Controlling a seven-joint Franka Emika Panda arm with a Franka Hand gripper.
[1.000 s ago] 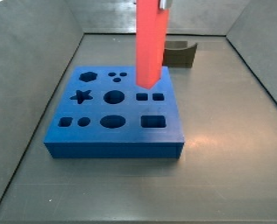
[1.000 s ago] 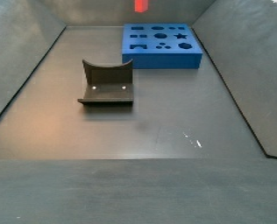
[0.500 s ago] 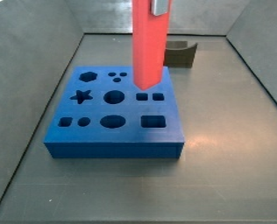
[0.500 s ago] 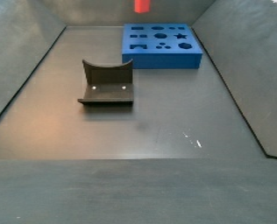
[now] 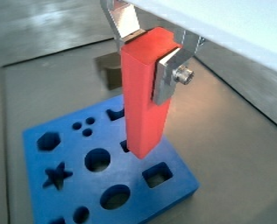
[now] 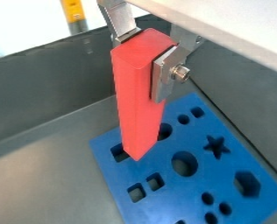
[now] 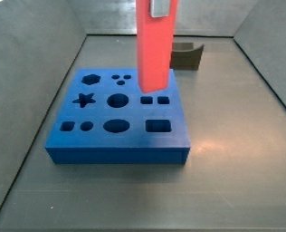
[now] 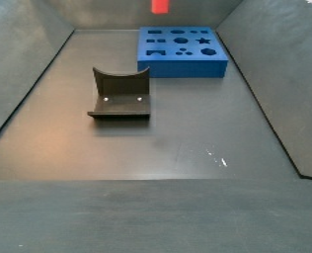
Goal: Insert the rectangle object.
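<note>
Gripper (image 5: 151, 52), seen in both wrist views (image 6: 147, 54), clamped on the upper end of the rectangle object (image 5: 145, 96), one silver finger (image 5: 170, 73) pressed flat against the bar's side. The red-coral bar (image 6: 138, 96) hangs upright above the blue block (image 5: 100, 176), its lower end well above the block's top face near a rectangular hole; it has not entered. In a side view the bar (image 7: 154, 50) stands over the block (image 7: 119, 124), with the dark olive curved piece (image 7: 188, 57) behind. In a side view that piece (image 8: 119, 95) lies on the floor, well apart from the block (image 8: 182, 51), and only the bar's tip (image 8: 159, 6) shows.
</note>
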